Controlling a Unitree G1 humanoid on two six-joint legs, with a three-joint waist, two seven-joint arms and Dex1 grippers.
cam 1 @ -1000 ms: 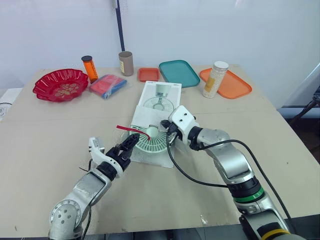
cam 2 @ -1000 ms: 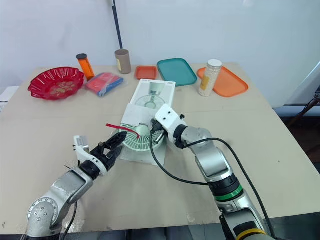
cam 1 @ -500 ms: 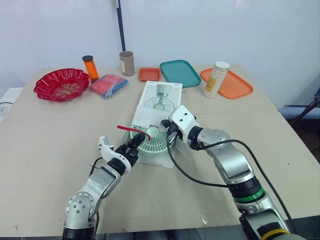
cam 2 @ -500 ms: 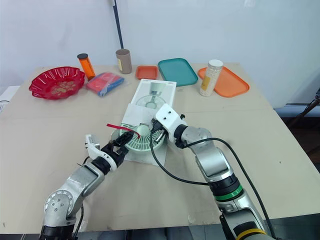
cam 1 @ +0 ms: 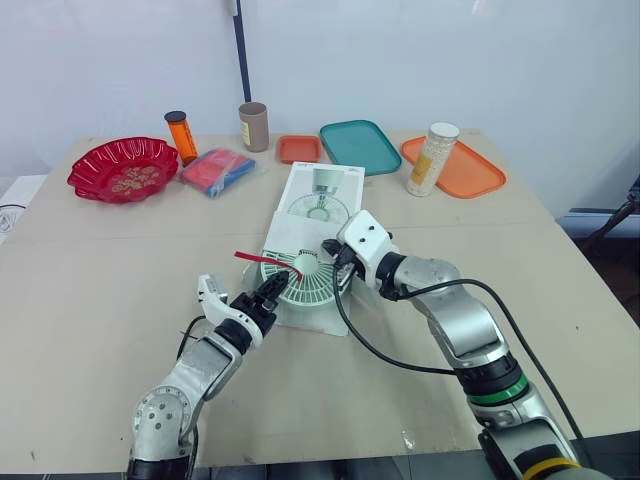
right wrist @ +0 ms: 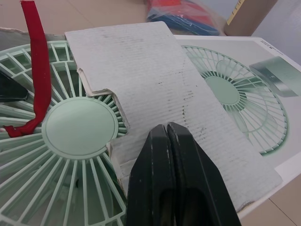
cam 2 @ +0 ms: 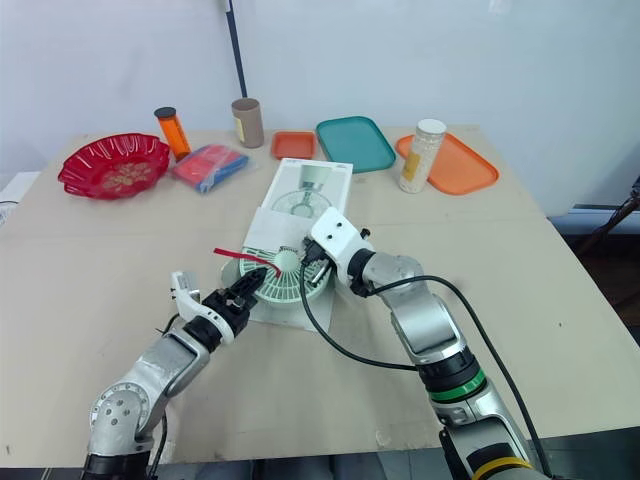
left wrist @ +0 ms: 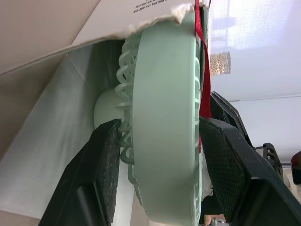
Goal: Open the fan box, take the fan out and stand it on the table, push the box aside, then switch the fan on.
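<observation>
A red bowl (cam 1: 122, 168), orange bottle (cam 1: 179, 137) and blue packet (cam 1: 215, 170) sit far left of the box (cam 1: 315, 205), towards the table's (cam 1: 90, 290) back edge, with a brown tube (cam 1: 253, 126) just behind them; the tabletop left of the box lies bare to the near edge. The left gripper (cam 1: 268, 295) reaches in at the box's open near end and pinches the fan's (cam 1: 305, 278) pale green rim, one finger (left wrist: 106, 160) behind it and one in front, beside a red ribbon (cam 1: 265, 262). The fan lies flat, half out of the box at mid-table. The right gripper (cam 1: 335, 262), fingers pressed together, has its tips on the torn flap (right wrist: 155, 80) lying over the fan's grille. Behind the box stand a small orange tray (cam 1: 298, 148) and a teal tray (cam 1: 358, 146); a jar (cam 1: 431, 159) and larger orange tray (cam 1: 460, 168) sit behind it to the right, with open table right of the box
</observation>
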